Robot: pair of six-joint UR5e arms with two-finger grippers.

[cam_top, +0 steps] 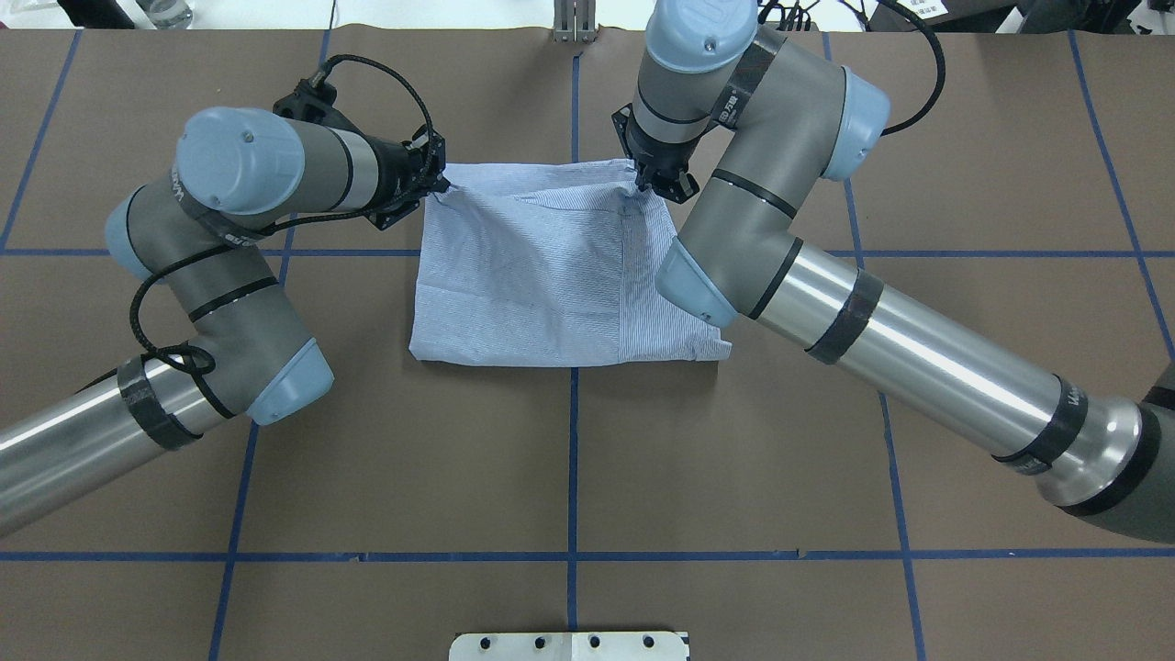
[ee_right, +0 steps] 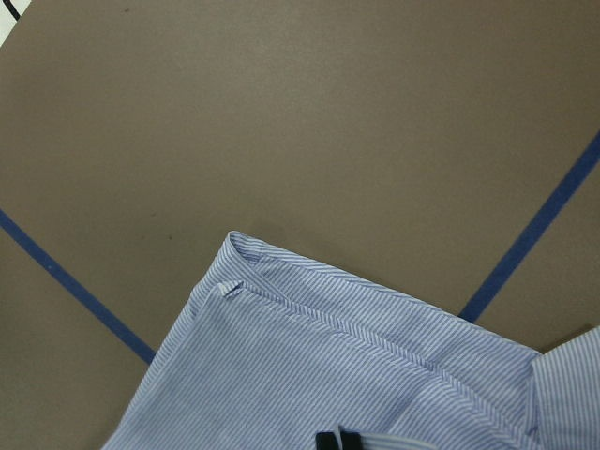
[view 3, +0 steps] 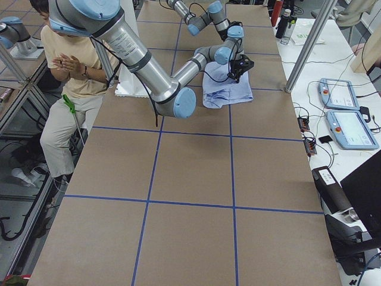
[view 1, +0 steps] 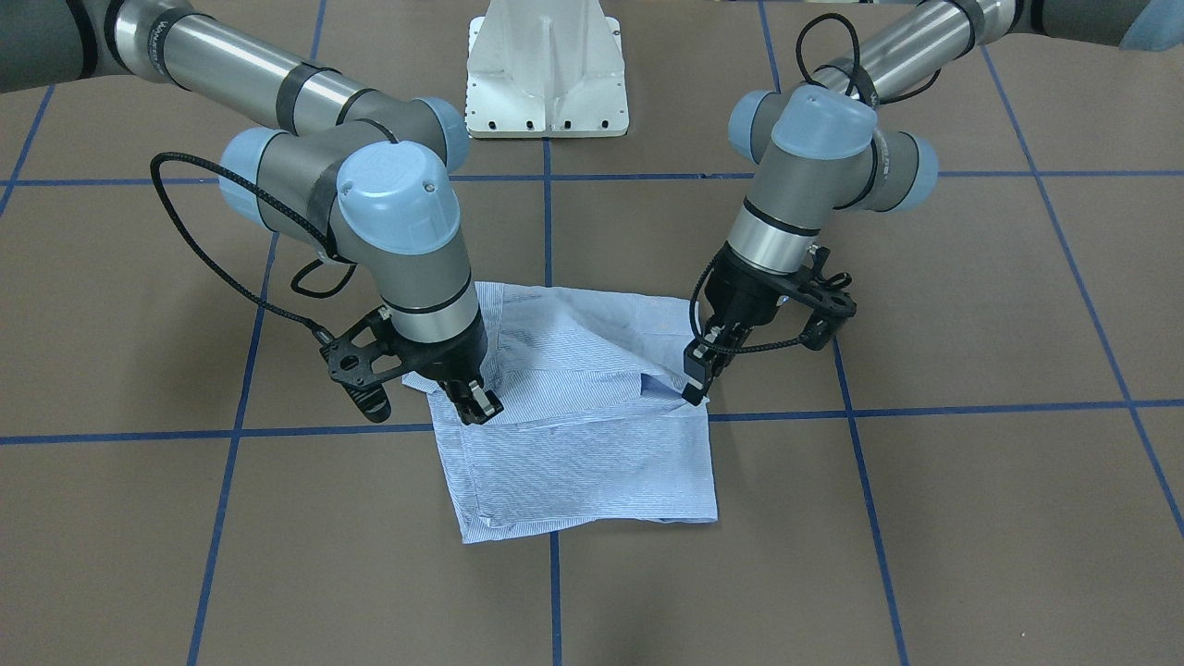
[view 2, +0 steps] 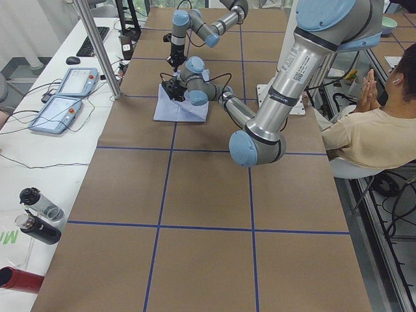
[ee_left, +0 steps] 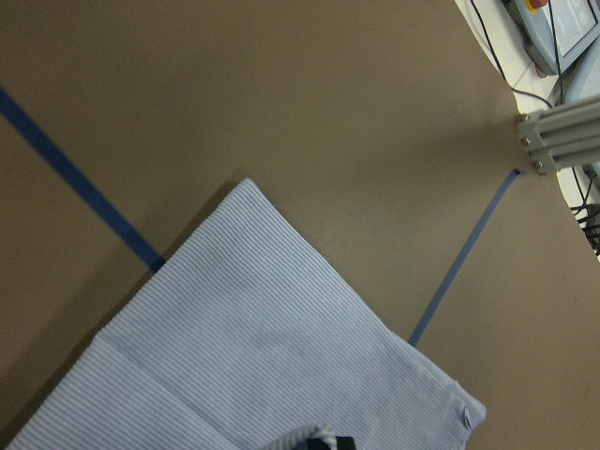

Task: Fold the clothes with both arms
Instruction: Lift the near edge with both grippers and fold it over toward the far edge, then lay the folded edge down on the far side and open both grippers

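Shirt (view 1: 583,444): light blue with fine white pinstripes. Table (view 1: 971,518): plain brown, crossed by a grid of blue tape lines (view 1: 925,409). Left arm (view 1: 795,199) and right arm (view 1: 407,250): silver-grey, with light blue joint caps. Left gripper (view 1: 694,392) and right gripper (view 1: 479,407): black. Pedestal (view 1: 546,83): white.

Robotics lab. Left arm (cam_top: 229,275) and right arm (cam_top: 918,358) work at a long table (view 2: 208,195) with a white pedestal (view 1: 548,74) between them. The table is covered in brown paper with a blue tape grid (view 2: 208,229). Side bench (view 2: 26,175) holds two teach pendants (view 2: 77,81), keyboard (view 2: 91,40), mouse (view 2: 73,60), loose cables (view 3: 305,126) and bottles (view 2: 39,214). Aluminium post (view 2: 99,49) stands at the table edge. Operator (view 2: 370,130) sits beside the rig.
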